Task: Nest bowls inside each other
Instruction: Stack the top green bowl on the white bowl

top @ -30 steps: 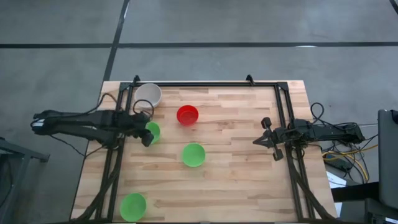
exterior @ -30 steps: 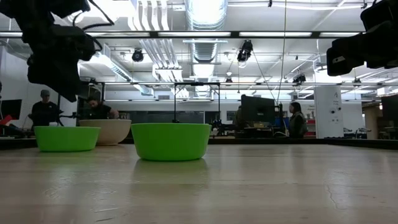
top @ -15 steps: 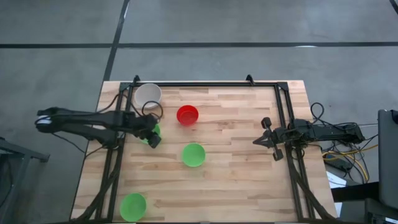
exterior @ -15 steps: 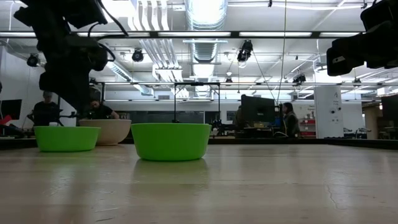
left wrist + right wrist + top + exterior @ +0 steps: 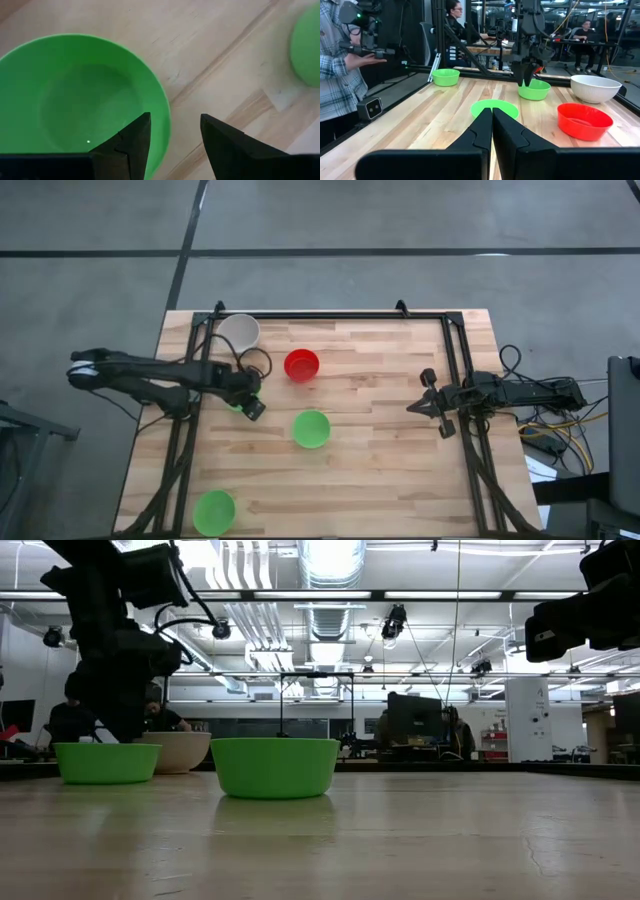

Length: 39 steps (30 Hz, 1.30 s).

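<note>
Wooden table [image 5: 380, 430], left gripper [image 5: 172, 135] spread over green bowl's [image 5: 75, 100] rim, right gripper [image 5: 492, 130] pressed together, idle at table's right edge.

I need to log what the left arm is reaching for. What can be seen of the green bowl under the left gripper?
The green bowl is small, round and bright green, apparently smooth plastic, with a flat inner bottom. It stands upright and empty on the wooden table, near the grey-white bowl. The left gripper hangs open over its rim, one finger above the inside, the other outside. Whether a finger touches the rim cannot be told.
</note>
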Each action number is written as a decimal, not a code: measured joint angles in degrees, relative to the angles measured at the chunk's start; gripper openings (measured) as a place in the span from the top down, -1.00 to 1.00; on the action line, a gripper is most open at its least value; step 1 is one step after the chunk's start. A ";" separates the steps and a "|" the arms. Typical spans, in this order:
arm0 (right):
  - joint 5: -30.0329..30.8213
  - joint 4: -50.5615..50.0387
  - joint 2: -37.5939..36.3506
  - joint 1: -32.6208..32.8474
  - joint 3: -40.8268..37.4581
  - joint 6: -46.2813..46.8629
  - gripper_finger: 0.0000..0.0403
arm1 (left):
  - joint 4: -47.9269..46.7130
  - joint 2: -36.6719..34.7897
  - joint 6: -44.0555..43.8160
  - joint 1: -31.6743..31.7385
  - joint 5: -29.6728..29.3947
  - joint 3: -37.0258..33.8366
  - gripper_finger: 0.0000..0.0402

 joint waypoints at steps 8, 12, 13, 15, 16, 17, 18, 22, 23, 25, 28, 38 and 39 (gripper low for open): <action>0.01 -0.01 0.01 0.00 -0.01 0.00 0.96 | 1.10 4.80 0.13 0.08 0.72 0.00 0.12; 0.01 -0.01 0.01 -0.01 -0.01 0.00 0.96 | 1.79 6.53 0.63 0.06 1.12 0.00 0.12; 0.00 -0.02 0.01 0.00 0.00 0.00 0.96 | 1.79 6.82 0.79 0.06 1.18 0.00 0.12; 0.02 0.00 0.00 -0.01 -0.01 0.00 0.96 | 2.02 7.36 0.80 0.06 1.37 0.00 0.12; 0.00 -0.01 0.02 0.01 -0.01 0.00 0.96 | 2.04 7.61 0.82 0.06 1.50 0.00 0.12; 0.02 0.00 0.02 0.00 0.00 0.00 0.96 | 2.01 7.82 0.88 0.06 1.71 0.00 0.12; 0.02 -0.02 0.00 0.00 0.00 0.00 0.96 | 2.03 8.05 0.88 0.06 1.90 0.00 0.12; 0.00 -0.01 0.00 0.00 -0.01 0.00 0.96 | 2.07 8.76 0.90 0.06 2.13 0.00 0.12; 0.00 0.00 0.01 0.01 -0.01 0.00 0.96 | 2.06 8.82 0.91 0.06 2.13 0.00 0.12; 0.00 -0.02 0.00 0.01 -0.01 0.00 0.96 | 2.10 8.82 0.98 0.06 2.15 0.00 0.12; 0.01 -0.02 0.01 0.01 -0.01 0.00 0.96 | 2.10 8.71 1.00 0.06 2.17 0.00 0.12; 0.00 0.00 0.00 0.01 -0.01 0.00 0.96 | 1.83 8.61 1.05 0.06 1.93 0.00 0.49; 0.01 0.00 0.01 -0.01 -0.01 0.00 0.96 | 1.83 8.61 1.05 0.06 1.77 -0.02 0.55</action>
